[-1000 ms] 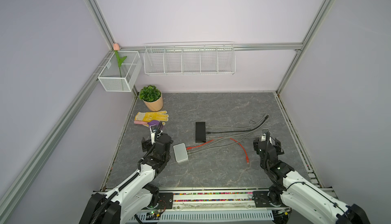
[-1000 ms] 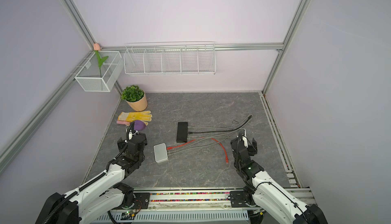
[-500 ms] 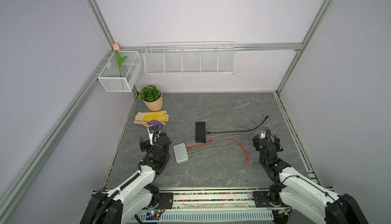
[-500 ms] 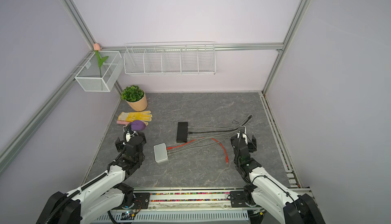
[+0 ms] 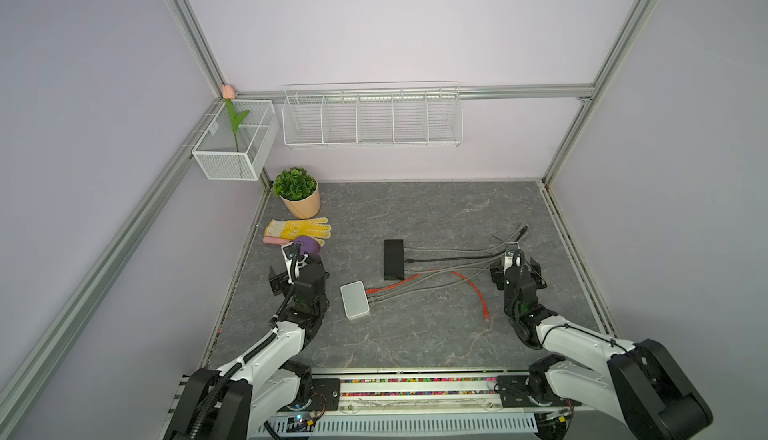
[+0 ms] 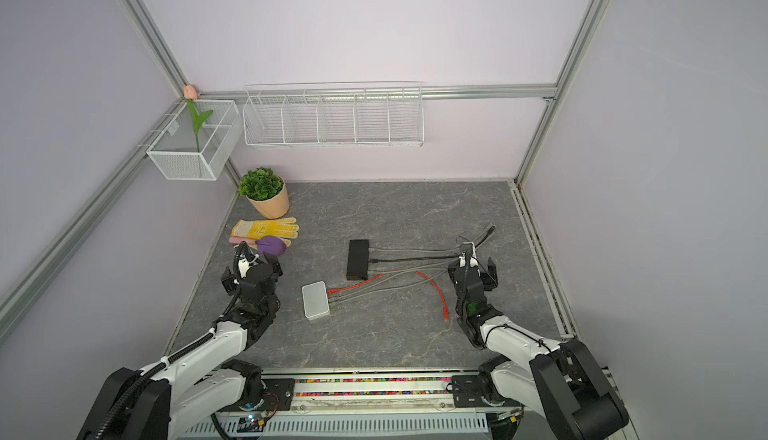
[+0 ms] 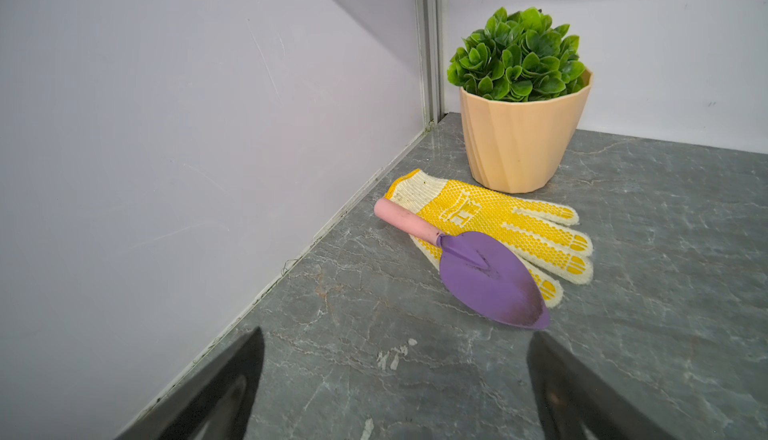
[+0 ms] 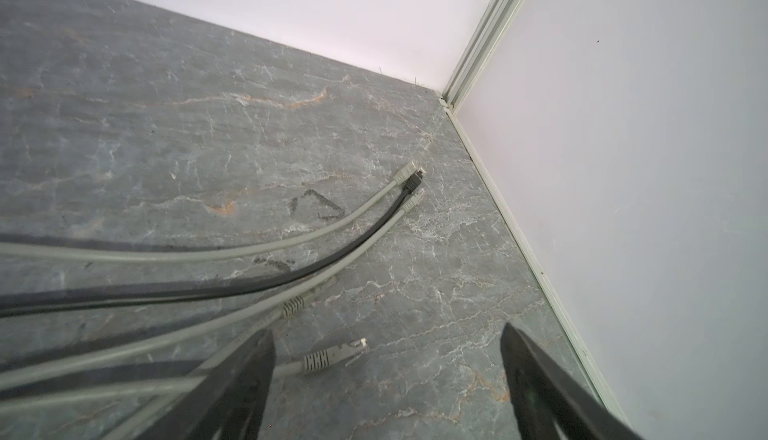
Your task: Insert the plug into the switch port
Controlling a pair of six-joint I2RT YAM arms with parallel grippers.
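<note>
A black switch box (image 5: 393, 259) and a white switch box (image 5: 354, 300) lie mid-table in both top views. A red cable (image 5: 469, 286) runs from the white box to a loose plug (image 5: 485, 317). Several grey and black cables (image 5: 449, 257) trail right from both boxes. My right gripper (image 5: 516, 272) (image 8: 388, 329) hangs open above their loose ends. One grey plug (image 8: 332, 357) lies on the table between its fingers, untouched. My left gripper (image 5: 297, 276) (image 7: 395, 334) is open and empty at the left, facing away from the boxes.
A purple trowel (image 7: 490, 275) with a pink handle rests on a yellow glove (image 7: 511, 221), just ahead of the left gripper. A potted plant (image 5: 297, 192) stands in the back left corner. Wire baskets (image 5: 372, 119) hang on the back wall. The right wall (image 8: 623, 209) is close to the right gripper.
The right gripper has drifted slightly left and toward the back, and its arm has folded in. The left gripper has edged a little left. Both stay open.
</note>
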